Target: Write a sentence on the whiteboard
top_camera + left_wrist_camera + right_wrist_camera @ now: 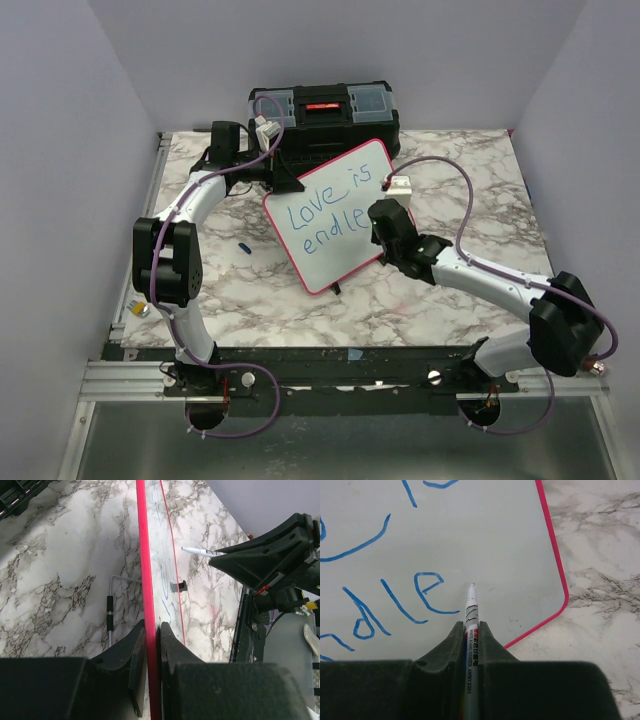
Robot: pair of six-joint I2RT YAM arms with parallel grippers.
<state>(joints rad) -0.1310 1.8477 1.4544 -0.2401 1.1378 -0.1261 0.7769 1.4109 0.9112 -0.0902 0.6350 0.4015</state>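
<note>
The whiteboard (328,266), white with a pink-red frame, stands tilted in the middle of the marble table. The sentence (322,208) is in blue: "Love is" with "endle" beneath. My left gripper (276,182) is shut on the board's upper left frame edge; in the left wrist view both fingers (170,645) clamp the pink frame (144,555). My right gripper (471,630) is shut on a white marker (471,605). Its tip points at the board (500,535), just right of the last "e" (427,597). I cannot tell whether the tip touches.
A black toolbox (325,115) stands behind the board. A small blue cap (244,247) lies on the table (450,300) left of the board. A wire stand leg (109,615) and a black foot (179,586) show by the board. Grey walls close in three sides.
</note>
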